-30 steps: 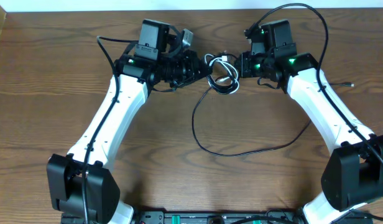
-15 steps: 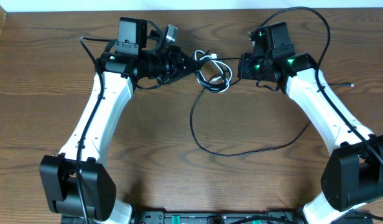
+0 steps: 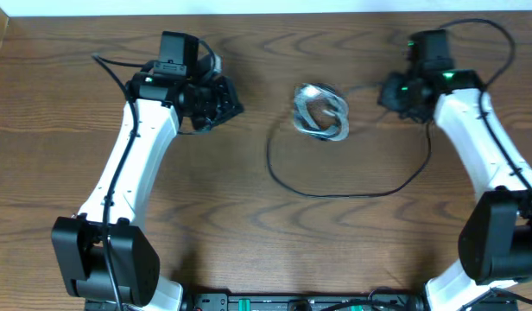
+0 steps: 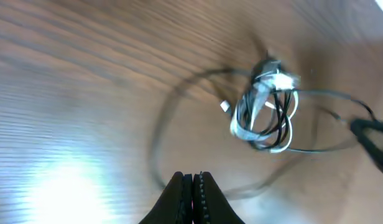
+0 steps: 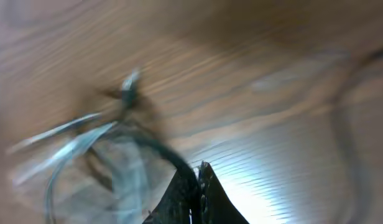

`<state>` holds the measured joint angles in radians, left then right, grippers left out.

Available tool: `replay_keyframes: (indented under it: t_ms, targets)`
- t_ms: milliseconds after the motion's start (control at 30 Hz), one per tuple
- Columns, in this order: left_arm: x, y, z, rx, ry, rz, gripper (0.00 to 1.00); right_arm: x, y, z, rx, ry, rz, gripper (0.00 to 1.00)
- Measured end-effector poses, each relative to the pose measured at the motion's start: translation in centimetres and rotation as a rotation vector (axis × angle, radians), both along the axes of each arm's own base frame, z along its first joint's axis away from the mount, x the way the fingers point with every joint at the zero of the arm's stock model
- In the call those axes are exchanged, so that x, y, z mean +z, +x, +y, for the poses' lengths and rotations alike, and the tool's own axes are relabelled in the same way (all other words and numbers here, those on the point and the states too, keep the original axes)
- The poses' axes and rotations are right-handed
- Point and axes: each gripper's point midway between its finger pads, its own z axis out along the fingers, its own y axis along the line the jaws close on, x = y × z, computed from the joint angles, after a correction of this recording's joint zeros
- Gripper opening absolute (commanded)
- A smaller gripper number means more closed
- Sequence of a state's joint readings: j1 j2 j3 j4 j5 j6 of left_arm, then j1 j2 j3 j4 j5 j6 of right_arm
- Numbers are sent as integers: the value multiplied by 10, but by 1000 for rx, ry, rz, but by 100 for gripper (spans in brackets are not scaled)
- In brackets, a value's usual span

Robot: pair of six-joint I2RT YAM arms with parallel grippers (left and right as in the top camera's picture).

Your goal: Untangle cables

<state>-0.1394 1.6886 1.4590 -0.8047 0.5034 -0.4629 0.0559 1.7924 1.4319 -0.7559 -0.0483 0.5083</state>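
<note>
On the dark wood-grain surface (image 3: 231, 233), a pale strip (image 3: 266, 7) beyond its far edge, the cables (image 3: 320, 112) lie bunched between the arms, the left end effector (image 3: 236, 107) closed and empty well apart from them, the right end effector (image 3: 385, 93) pinched on a black strand.

White shells are carried on the long links of the left arm (image 3: 138, 142) and right arm (image 3: 482, 147), with black housings at the joints and bases. Green lights (image 3: 408, 86) are shown near both wrists. Thin black wiring (image 3: 119, 168) is routed along each arm.
</note>
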Motion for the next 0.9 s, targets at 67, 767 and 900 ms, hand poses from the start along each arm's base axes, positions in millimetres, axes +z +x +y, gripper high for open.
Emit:
replay_keyframes:
  t_ms: [67,767,900]
  targets:
    - [-2,2,7,19,30,-5,7,-2,-2,-22,-50,-20,13,2]
    - [0,9,-11,-28,76,-74,8,3,-3,5,217,85,-18,20]
    - [3,18,-36,-78,60,-140,8,8,-5,21,313,160,-43,3]
